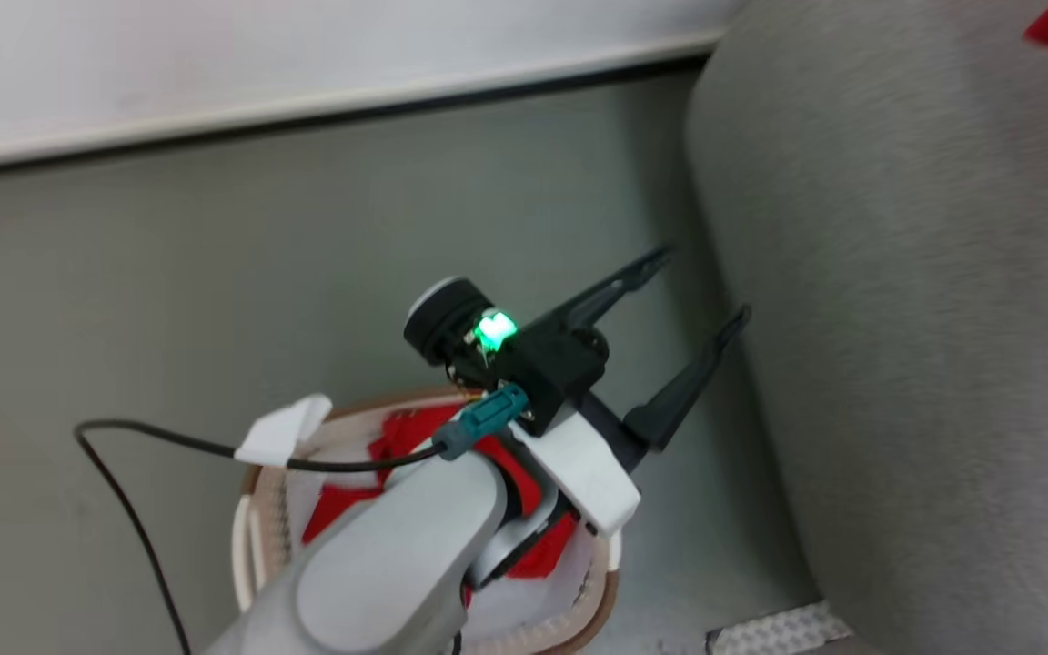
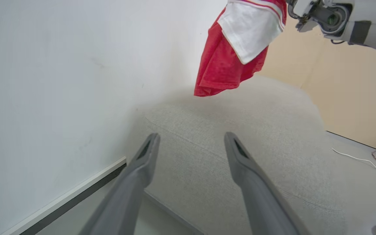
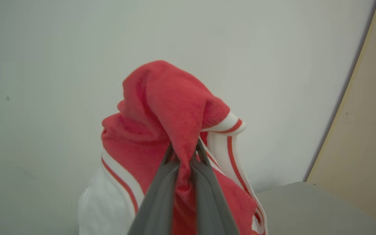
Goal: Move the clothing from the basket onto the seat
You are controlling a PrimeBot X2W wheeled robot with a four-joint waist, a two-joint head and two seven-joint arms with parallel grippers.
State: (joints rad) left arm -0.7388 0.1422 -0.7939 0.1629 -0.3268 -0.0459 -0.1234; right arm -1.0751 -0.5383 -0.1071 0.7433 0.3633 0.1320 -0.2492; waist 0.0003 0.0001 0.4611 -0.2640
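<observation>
Below the head camera, the basket [image 1: 269,523] stands on the grey floor [image 1: 306,273] just beside the seat [image 1: 924,318]; red clothing [image 1: 410,435] with white patches lies inside it, partly hidden by the left forearm [image 1: 397,564] that crosses above it; a black cable [image 1: 124,509] trails from that arm over the floor. The left gripper [image 1: 704,284] hangs over the floor between basket and seat; its two dark fingers stand wide apart with nothing between them. At the top right corner of that view a scrap of red shows over the seat, too little to identify.

The left wrist view makes it plain; a red garment [image 2: 220,65] with a white panel and striped trim hangs in the air above the seat's far end, close to the white wall [image 2: 60,81], dangling from the right wrist [image 2: 335,14] and not touching the cushion; the basket lies outside this view.

The right wrist view alone shows the grip; the right gripper [image 3: 184,153] has its fingers drawn narrow, pinching a fold of the garment, whose bunched cloth rises past the tips while white striped bands hang on either side; a grey corner of the seat shows at the lower right.
</observation>
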